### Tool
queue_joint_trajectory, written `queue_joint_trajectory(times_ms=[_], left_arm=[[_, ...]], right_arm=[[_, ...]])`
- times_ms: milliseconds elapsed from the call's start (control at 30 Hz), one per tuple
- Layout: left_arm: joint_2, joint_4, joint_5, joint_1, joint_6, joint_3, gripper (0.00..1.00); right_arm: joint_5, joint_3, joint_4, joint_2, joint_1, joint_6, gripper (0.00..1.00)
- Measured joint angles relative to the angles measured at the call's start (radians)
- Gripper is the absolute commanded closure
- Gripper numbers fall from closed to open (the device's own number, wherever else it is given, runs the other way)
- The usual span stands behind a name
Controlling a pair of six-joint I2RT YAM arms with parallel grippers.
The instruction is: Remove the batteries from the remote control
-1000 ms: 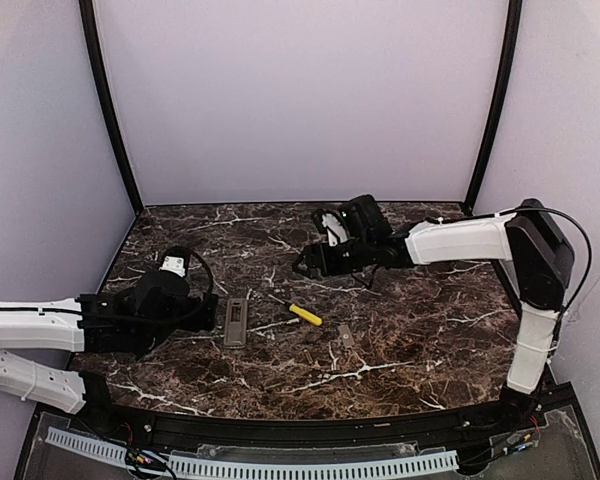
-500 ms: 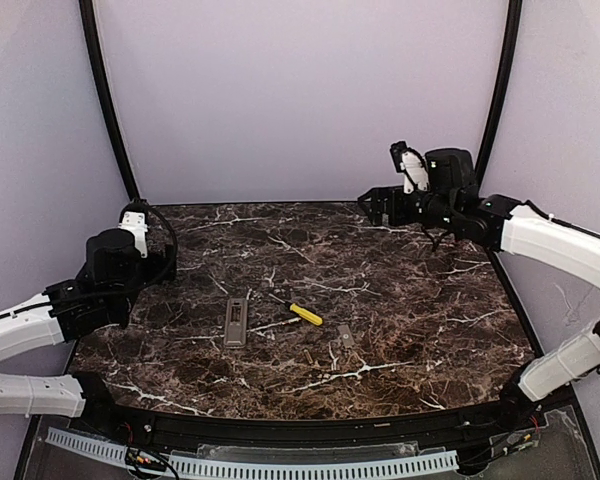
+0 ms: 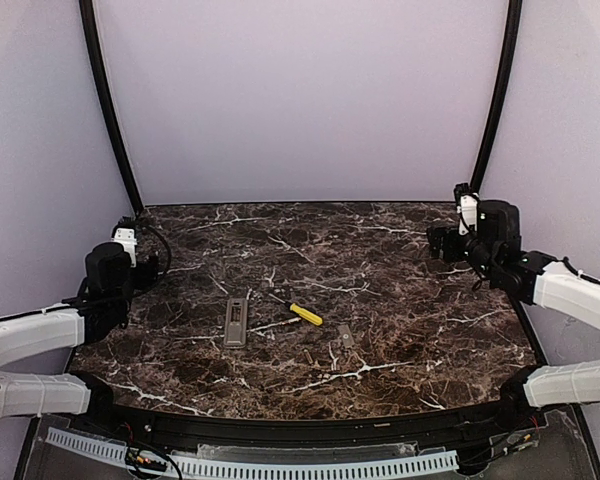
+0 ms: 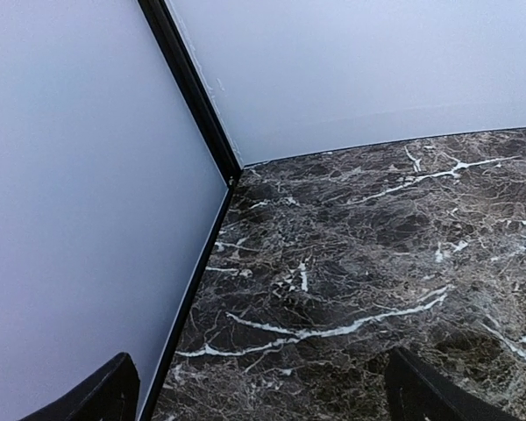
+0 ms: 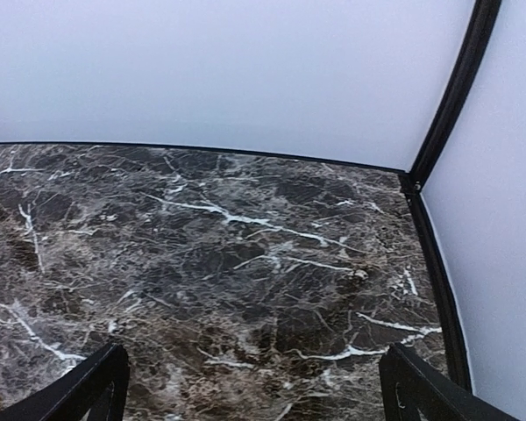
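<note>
The remote control [image 3: 236, 321] lies flat on the marble table at centre left, its battery bay facing up. Two batteries [image 3: 308, 356] lie loose on the table to its right, the second battery [image 3: 332, 357] beside the first. My left gripper [image 3: 152, 266] is pulled back to the far left, open and empty; its fingertips [image 4: 101, 395] frame bare marble by the left wall. My right gripper [image 3: 438, 243] is pulled back to the far right, open and empty; its fingertips [image 5: 416, 386] frame bare marble near the back right corner.
A yellow-handled screwdriver [image 3: 302, 313] lies just right of the remote. A small flat grey cover [image 3: 346, 335] lies right of the batteries. White walls and black corner posts [image 3: 108, 110] close the table in.
Both arms have drawn back from the table's middle to the sides: the left arm to the far left, the right arm up and then to the far right. The table objects have not moved.
</note>
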Motion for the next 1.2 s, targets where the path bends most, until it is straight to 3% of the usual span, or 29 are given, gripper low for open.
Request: queue_joint_trajectory(times_ms=[167, 400, 800, 1200], left_arm=[[0.117, 0.122, 0.072, 0.098, 0.004, -0.004, 0.01], [0.277, 0.297, 0.126, 0.124, 0.035, -0.031, 0.01], [0.447, 0.588, 0.224, 0.204, 0.035, -0.079, 0.02], [0.599, 0.834, 0.287, 0.206, 0.034, -0.15, 0.01]], right_arm=[[0.026, -0.171, 0.148, -0.067, -0.058, -0.055, 0.01], [-0.007, -0.36, 0.354, -0.108, -0.169, -0.134, 0.02], [-0.192, -0.458, 0.655, 0.07, -0.377, -0.131, 0.01], [-0.253, -0.495, 0.883, 0.177, -0.423, -0.12, 0.01]])
